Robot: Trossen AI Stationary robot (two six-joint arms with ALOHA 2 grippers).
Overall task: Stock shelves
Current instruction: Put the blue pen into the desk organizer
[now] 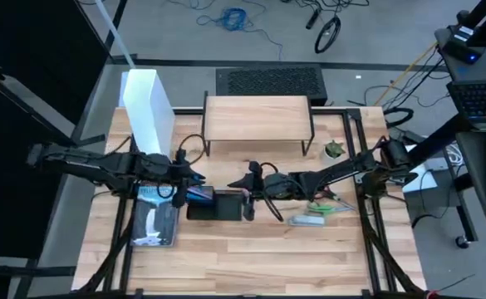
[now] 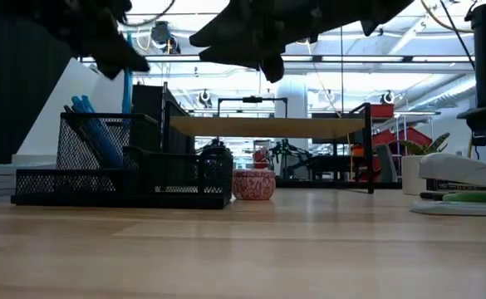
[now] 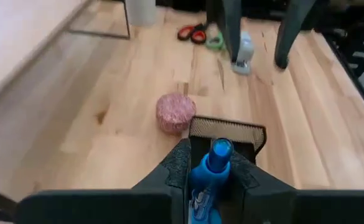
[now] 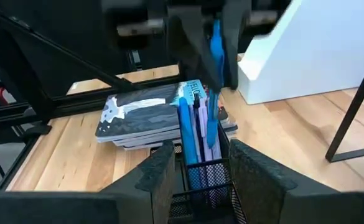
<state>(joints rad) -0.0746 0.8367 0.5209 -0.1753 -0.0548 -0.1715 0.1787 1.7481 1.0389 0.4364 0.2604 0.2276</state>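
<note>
Our left pincer [image 3: 210, 180] grips a blue pen [image 3: 214, 163] above the organizer [image 1: 215, 204] at frame centre; right pincer [image 1: 244, 178] hangs wide. Shelves [image 1: 257, 118] stand upper centre; we should lower the pen upright into the organizer.

Bare table planks open along the near edge, black mesh organizer tray [image 1: 216, 204] mid-table beneath both grippers, tall white file box [image 1: 147, 112] blocking far left, light-wood riser [image 1: 258, 117] across the far centre, low gap beneath its top.
</note>
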